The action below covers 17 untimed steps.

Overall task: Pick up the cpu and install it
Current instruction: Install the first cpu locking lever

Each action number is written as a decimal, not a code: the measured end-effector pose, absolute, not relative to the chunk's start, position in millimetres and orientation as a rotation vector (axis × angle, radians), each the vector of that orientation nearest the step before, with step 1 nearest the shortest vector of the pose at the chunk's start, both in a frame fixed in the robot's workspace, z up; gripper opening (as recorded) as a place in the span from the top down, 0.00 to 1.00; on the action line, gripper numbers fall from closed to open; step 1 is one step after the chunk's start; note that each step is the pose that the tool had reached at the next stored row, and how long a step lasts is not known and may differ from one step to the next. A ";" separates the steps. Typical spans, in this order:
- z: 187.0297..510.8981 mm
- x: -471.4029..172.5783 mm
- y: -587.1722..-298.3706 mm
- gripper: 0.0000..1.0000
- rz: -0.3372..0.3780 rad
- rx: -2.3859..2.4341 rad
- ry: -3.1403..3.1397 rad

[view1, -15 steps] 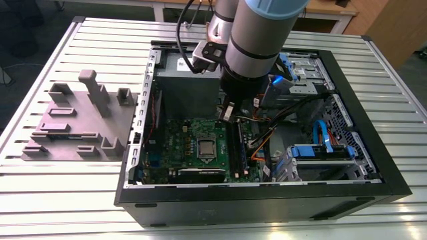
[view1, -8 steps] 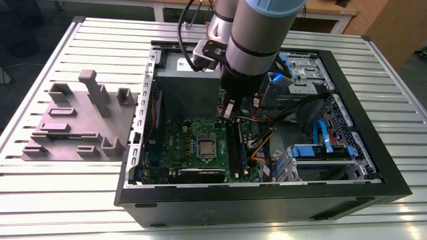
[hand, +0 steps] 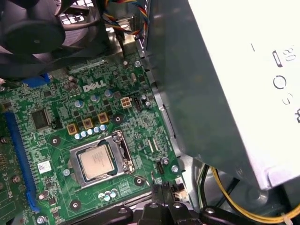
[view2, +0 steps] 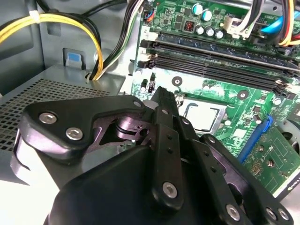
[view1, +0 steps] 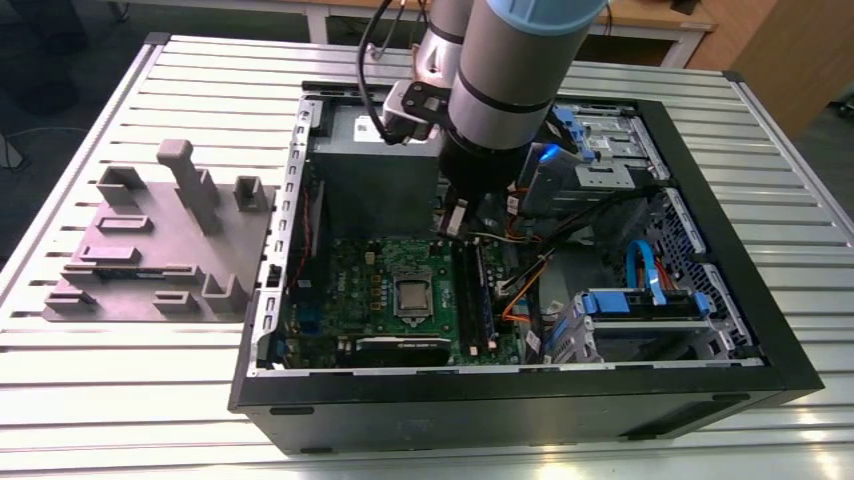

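The cpu (view1: 414, 293) lies flat in its socket on the green motherboard (view1: 354, 300) inside the open computer case, silver top up. Both wrist views show the cpu (view2: 204, 116) (hand: 97, 161) framed by the metal socket frame (hand: 125, 151). My gripper (view1: 454, 222) hangs above the board, a little beyond the cpu and towards the grey power-supply box (view1: 367, 175). Its black fingers (view2: 161, 101) are pressed together, shut, with nothing between them. The fingertips (hand: 161, 187) sit just off the socket's corner, apart from the chip.
The case walls (view1: 274, 270) surround the board. Memory slots (view2: 215, 56) run beside the socket. Yellow cables (view2: 61, 21) and a black fan (hand: 28, 33) are close by. A blue drive caddy (view1: 641, 300) sits at the exterior view's right, a grey fixture plate (view1: 154, 245) at its left.
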<state>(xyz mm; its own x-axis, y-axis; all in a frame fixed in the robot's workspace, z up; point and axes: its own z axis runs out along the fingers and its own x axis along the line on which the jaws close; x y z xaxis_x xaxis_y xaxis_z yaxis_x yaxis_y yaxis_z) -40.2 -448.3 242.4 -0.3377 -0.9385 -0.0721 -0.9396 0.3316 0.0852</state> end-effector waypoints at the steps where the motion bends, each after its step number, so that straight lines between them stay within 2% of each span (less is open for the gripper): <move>1: 242.2 -40.5 -448.3 0.90 0.175 -1.805 2.553; 17: 241.7 -40.5 -446.6 0.90 0.175 -1.824 2.541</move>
<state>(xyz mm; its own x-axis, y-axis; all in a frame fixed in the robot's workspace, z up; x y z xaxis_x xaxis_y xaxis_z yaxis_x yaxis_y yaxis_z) -40.5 -446.6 241.7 -0.3217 -0.9441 -0.0720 -0.9451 0.3156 0.0852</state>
